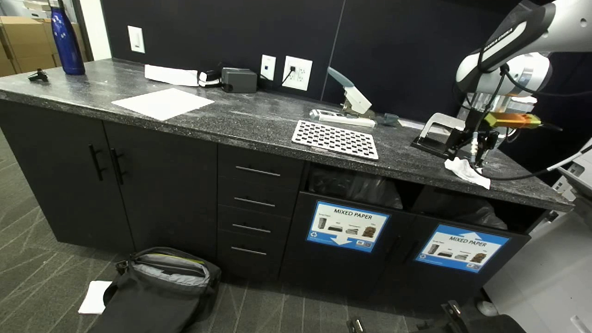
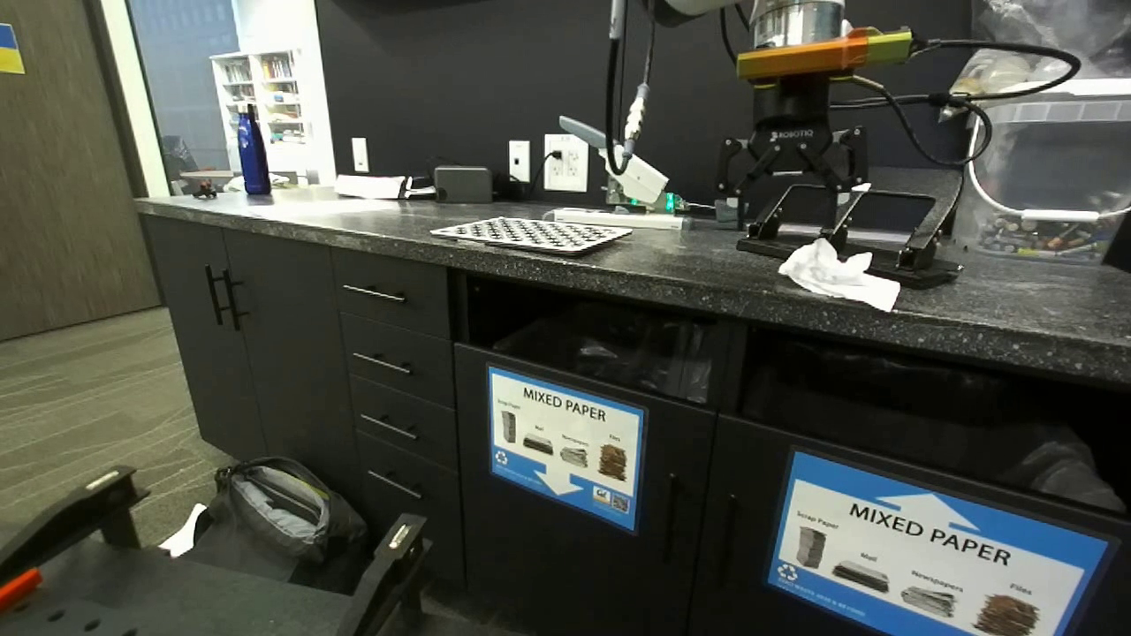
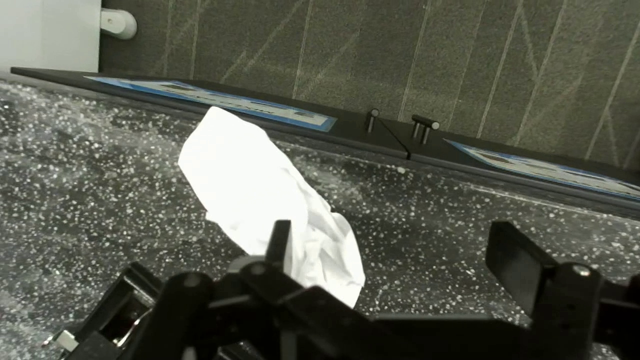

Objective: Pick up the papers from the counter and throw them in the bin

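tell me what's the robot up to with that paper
A black two-fingered robot gripper stands open, low over the dark grey speckled counter. A crumpled white paper wad lies close by near the front edge, not gripped; whether they touch is unclear. It's probably headed for a plastic-lined mixed-paper bin below.

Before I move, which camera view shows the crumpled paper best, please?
The wrist view: the crumpled paper appears largest there, though a gripper finger hides part. Both exterior views show it smaller, near the front edge of the counter.

Tool (image 1: 467,158) near crumpled paper (image 1: 464,171), worktop (image 1: 259,121) edge.
Checkered mat (image 1: 335,139) and white sheet (image 1: 163,103) lie apart; blue bottle (image 1: 66,42) stands upright, far end.
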Controlling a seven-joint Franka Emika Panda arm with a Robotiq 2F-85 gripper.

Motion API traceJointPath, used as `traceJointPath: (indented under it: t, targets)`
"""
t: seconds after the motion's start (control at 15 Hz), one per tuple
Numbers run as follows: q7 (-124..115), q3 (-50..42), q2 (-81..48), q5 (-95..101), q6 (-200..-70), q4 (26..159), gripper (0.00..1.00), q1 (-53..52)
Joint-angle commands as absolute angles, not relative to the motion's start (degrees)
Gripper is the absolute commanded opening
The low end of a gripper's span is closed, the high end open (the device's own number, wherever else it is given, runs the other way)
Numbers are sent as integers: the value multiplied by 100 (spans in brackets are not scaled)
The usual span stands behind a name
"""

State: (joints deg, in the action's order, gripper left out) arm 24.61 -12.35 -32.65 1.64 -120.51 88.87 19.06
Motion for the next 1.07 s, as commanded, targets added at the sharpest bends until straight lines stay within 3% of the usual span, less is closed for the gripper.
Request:
traceJointPath:
  t: [0.0, 0.8, 0.87, 0.93, 1.0]
  targets:
    - [2671, -1089, -3613, 299, -11894, 8319, 100, 2175]
    - [3065, -686, -4404, 10, -11974, 7462, 100, 2726]
    - [3058, -665, -4455, -7, -11990, 7419, 95, 2742]
    - [3020, -661, -4497, -6, -12013, 7395, 73, 2744]
    - [3012, -638, -4525, -37, -11966, 7348, 70, 2762]
